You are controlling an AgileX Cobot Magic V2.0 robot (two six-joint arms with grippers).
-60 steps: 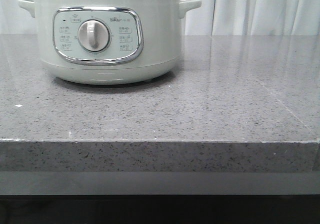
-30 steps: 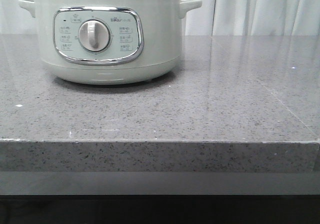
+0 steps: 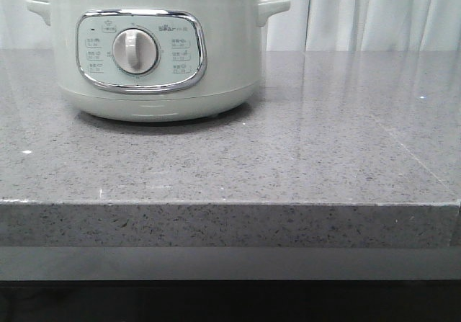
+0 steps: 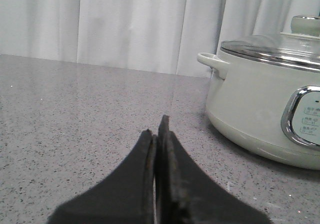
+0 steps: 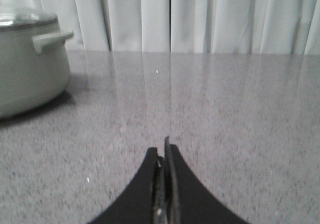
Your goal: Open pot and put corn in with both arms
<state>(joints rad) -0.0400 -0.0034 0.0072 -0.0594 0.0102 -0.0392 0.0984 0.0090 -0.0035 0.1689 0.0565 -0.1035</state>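
The pale grey-green pot stands at the back left of the grey speckled counter, its white dial facing me and a glass lid with a knob closed on its steel rim. The corn is out of view in every frame. My left gripper hovers low over the counter, apart from the pot, its black fingers pressed together with nothing between them. My right gripper is likewise shut and empty, well away from the pot. Neither gripper shows in the front view.
White curtains hang behind the counter. The counter's front edge runs across the front view, with a dark drop below it. Bare speckled stone spreads ahead of the right gripper.
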